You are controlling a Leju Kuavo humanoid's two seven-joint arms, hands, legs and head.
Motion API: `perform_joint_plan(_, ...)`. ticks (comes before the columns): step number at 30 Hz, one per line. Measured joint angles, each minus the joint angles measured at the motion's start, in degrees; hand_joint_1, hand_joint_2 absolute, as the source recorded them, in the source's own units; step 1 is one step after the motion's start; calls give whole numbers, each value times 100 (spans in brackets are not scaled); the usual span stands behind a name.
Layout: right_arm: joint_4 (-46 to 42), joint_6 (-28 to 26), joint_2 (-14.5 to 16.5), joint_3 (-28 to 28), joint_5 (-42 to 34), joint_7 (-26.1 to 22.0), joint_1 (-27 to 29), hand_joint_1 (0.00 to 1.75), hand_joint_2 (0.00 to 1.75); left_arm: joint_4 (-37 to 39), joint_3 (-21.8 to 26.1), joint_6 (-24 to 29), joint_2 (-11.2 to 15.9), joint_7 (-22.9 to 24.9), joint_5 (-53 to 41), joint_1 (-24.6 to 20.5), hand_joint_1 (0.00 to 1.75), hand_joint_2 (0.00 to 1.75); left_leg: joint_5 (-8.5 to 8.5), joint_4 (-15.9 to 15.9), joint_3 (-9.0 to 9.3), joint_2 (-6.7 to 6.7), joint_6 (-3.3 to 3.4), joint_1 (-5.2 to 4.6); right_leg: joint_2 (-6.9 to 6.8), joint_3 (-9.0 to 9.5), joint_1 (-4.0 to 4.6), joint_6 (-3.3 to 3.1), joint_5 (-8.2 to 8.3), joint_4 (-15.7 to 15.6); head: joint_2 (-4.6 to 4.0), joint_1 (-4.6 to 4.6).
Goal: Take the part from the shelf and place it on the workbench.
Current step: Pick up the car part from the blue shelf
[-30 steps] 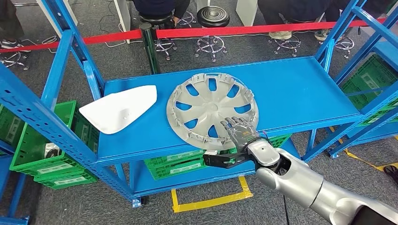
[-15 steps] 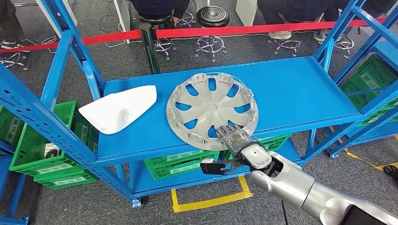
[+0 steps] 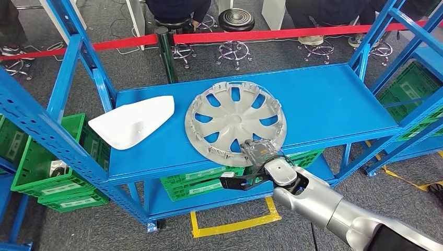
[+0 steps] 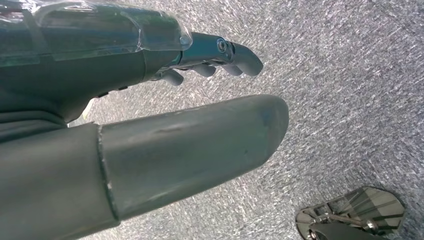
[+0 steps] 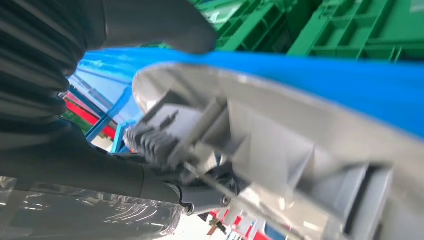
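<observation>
R hand (image 3: pixel 259 152) has pulled back to front edge of blue metal shelf (image 3: pixel 334 104), now gripping round silver plastic wheel cover (image 3: pixel 235 123) rim; lift-off next.

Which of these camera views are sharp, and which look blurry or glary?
Head view: evenly lit and sharp across the hubcap and shelf. Right wrist view: hubcap rim is soft and blurred, very close. Left wrist view: glare on the left hand cover; carpet crisp.

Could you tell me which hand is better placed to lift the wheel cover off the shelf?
The right hand: it is already at the near rim of the wheel cover. The left hand hangs over the carpet.
</observation>
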Motion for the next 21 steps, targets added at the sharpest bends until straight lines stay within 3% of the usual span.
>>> perform_joint_plan(21,200,-19,89,2,15,0,-79,175,175,0,4,-1,-1,-26,0,-2,0,0,7,0,30,-52,-12,1,-5,36,1,0,0,-1,0,-1)
